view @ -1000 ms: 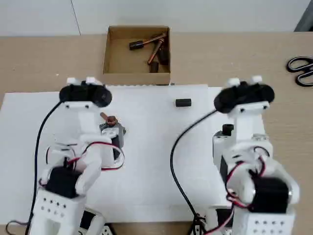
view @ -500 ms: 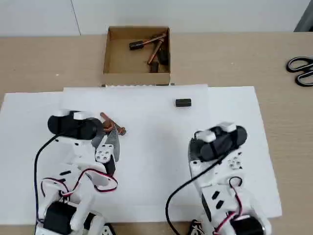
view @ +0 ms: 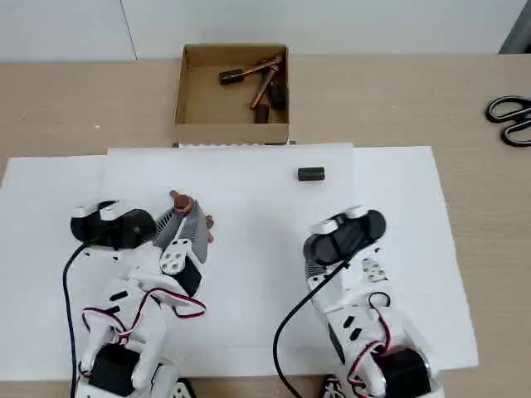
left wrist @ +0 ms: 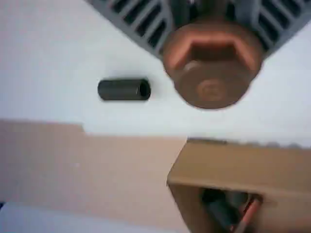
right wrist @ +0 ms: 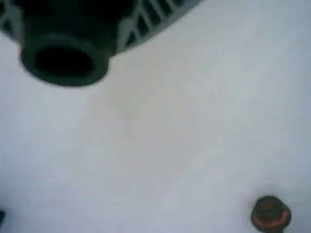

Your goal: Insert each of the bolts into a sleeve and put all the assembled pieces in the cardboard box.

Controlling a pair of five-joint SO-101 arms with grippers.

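Your left gripper (view: 187, 217) clamped on a bolt (left wrist: 212, 63) short of the cardboard box (view: 232, 133), your right gripper (right wrist: 82, 24) holding a sleeve (right wrist: 65, 53) farther back, spare sleeve (view: 310, 174) near the box.

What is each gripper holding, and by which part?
Left gripper: bolt by its shank, head free. Right gripper: sleeve by its body, open end free.

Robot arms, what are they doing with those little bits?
The left gripper holds a copper bolt, and the right gripper holds a black sleeve, both over the white paper. They are apart, so the bolt is not in the sleeve yet. A second sleeve lies loose on the paper near the cardboard box, which already has a few assembled pieces inside.
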